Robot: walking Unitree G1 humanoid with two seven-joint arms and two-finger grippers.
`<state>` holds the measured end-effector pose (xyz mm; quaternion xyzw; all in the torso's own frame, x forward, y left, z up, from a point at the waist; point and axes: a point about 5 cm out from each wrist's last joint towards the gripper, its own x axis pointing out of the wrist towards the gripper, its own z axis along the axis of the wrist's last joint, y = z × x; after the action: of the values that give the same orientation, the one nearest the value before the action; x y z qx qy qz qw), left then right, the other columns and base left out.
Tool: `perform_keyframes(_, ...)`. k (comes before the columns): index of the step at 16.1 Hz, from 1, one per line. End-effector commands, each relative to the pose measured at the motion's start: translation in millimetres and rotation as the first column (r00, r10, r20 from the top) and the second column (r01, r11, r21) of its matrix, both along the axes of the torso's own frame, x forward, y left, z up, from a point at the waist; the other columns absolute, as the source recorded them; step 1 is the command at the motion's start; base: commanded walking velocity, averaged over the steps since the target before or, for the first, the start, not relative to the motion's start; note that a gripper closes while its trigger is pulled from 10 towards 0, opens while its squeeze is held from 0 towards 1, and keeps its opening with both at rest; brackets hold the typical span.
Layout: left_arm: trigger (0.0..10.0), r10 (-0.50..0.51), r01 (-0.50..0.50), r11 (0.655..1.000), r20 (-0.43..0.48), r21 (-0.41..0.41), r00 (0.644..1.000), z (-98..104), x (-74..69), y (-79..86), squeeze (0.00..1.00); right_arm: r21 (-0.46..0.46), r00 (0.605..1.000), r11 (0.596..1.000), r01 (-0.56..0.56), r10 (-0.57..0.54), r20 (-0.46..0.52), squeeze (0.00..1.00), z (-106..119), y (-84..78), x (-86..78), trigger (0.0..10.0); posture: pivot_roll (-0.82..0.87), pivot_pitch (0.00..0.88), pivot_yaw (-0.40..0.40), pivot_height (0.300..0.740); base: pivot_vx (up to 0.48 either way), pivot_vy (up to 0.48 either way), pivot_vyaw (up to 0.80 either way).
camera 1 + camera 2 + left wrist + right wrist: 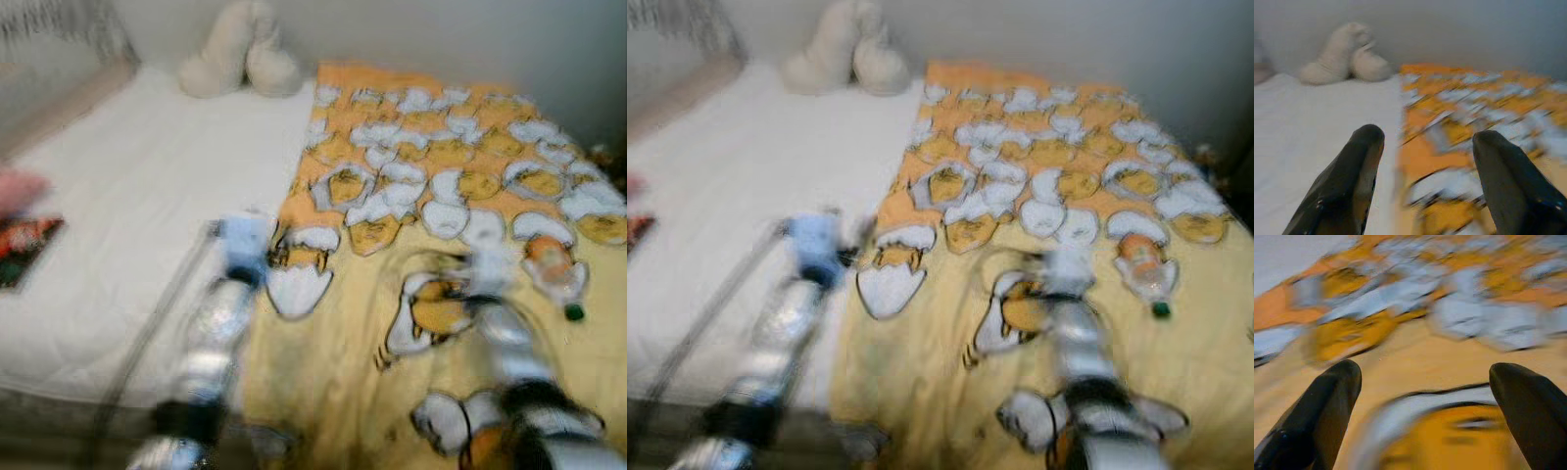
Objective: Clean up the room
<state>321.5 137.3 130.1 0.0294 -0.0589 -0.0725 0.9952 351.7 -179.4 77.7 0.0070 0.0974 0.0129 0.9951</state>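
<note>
Evidently approach phase: both arms raised over the bed, left gripper (1422,147) and right gripper (1425,382) each with jaws apart and empty, the left above the white sheet, the right above the yellow cartoon blanket (411,245); the plastic bottle (554,272) lies far right, so next likely a rightward reach with the right arm.

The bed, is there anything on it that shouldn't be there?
Yes. A plastic bottle with an orange label and green cap lies on its side on the yellow patterned blanket, toward the robot's right. A bottle doesn't belong on a bed. The pictures are blurred, so I can't tell if it's empty.
</note>
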Motion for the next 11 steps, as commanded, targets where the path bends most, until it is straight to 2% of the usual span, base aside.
perform_keyframes(1, 10.0, -0.023, 0.023, 0.999, 0.000, 0.033, 1.000, 2, -18.2, 0.3, 0.00, -0.065, 0.998, 0.998, 0.003, -0.006, -0.056, 0.00, -5, 3.3, 2.4, 10.0, 0.37, 0.261, 0.004, 0.740, 0.000, 0.000, 0.00)
perform_keyframes(2, 10.0, -0.020, 0.020, 0.999, -0.003, 0.036, 1.000, 2, -21.5, 1.7, 0.00, -0.076, 0.998, 0.997, -0.006, 0.001, -0.065, 0.00, -5, 6.1, 3.3, 10.0, 0.38, 0.270, 0.004, 0.740, 0.000, 0.000, 0.00)
perform_keyframes(3, 10.0, -0.018, 0.018, 0.998, -0.003, 0.058, 1.000, 3, -25.4, 3.9, 0.00, -0.115, 0.993, 0.992, -0.043, 0.030, -0.115, 0.00, -10, 13.4, 3.2, 10.0, 0.39, 0.298, 0.005, 0.740, 0.000, 0.000, 0.00)
perform_keyframes(4, 10.0, -0.017, 0.017, 0.997, -0.009, 0.069, 1.000, 3, -28.6, 6.4, 0.00, -0.129, 0.979, 0.990, -0.064, 0.037, -0.201, 0.00, -24, 15.7, -4.0, 10.0, 0.40, 0.337, 0.021, 0.740, 0.000, 0.000, 0.00)
perform_keyframes(5, 10.0, -0.016, 0.017, 0.997, -0.012, 0.077, 1.000, 4, -29.9, 7.2, 0.00, -0.099, 0.968, 0.994, -0.038, 0.012, -0.251, 0.00, -34, 12.2, -10.7, 10.0, 0.40, 0.347, 0.021, 0.740, 0.000, 0.000, 0.00)
perform_keyframes(6, 10.0, -0.026, 0.029, 0.995, -0.024, 0.097, 0.999, 5, -32.0, 8.3, 0.00, -0.036, 0.930, 0.999, -0.009, -0.004, -0.368, 0.00, -62, 10.0, -31.7, 10.0, 0.39, 0.354, 0.023, 0.740, 0.000, 0.000, 0.00)
perform_keyframes(9, 10.0, -0.012, 0.014, 0.994, -0.025, 0.109, 1.000, 12, -31.1, 11.6, 0.00, 0.023, 0.898, 0.998, -0.053, 0.058, -0.436, 0.00, -87, 22.9, -55.8, 10.0, 0.38, 0.355, 0.024, 0.740, 0.000, 0.000, 0.00)
perform_keyframes(11, 10.0, -0.010, 0.015, 0.991, -0.039, 0.130, 0.999, 9, -26.5, 11.0, 0.00, 0.009, 0.884, 0.996, -0.083, 0.078, -0.461, 0.00, -108, 22.4, -82.3, 10.0, 0.30, 0.335, -0.003, 0.740, 0.000, 0.000, 0.00)
